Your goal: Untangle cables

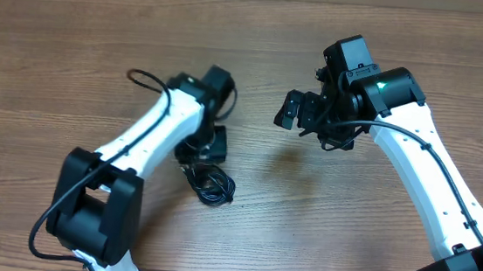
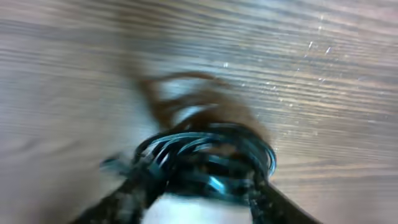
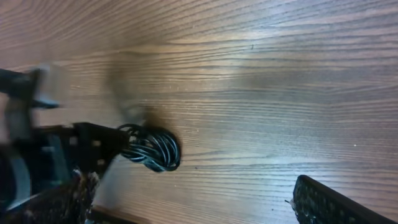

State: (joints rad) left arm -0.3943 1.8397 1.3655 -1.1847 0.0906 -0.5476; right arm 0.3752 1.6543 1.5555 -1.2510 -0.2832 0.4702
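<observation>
The cables are a small black bundle of thin cords on the wooden table, just below the tip of my left gripper. In the blurred left wrist view the bundle sits between the two dark fingers of my left gripper, which are half open, and a brown shadow lies on the wood behind it. In the right wrist view the bundle lies on the table by the tip of the left gripper. My right gripper is open and empty, up and to the right of the bundle; its fingers stand wide apart.
The wooden table fills all views. A thicker black wire loops off the left arm. The white arm links run from the bottom corners toward the middle.
</observation>
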